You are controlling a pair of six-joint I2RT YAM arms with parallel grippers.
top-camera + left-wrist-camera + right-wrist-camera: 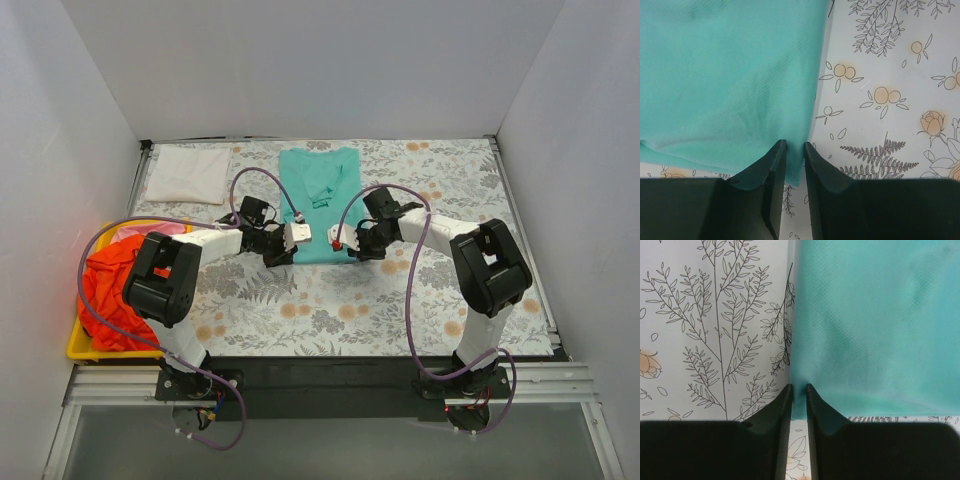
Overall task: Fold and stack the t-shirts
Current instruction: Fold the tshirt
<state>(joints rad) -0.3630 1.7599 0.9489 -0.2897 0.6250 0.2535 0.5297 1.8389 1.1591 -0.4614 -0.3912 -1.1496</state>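
Observation:
A teal-green t-shirt lies flat at the middle back of the table, collar away from the arms. My left gripper is at its near left corner and my right gripper at its near right corner. In the left wrist view the left gripper is shut on the hem corner of the teal cloth. In the right wrist view the right gripper pinches the other corner of the teal cloth. A folded white t-shirt lies at the back left. An orange-red t-shirt and a pink one sit crumpled at the left.
A yellow tray at the table's left edge holds the orange-red and pink shirts. The grey floral tablecloth covers the table. White walls close in the back and both sides.

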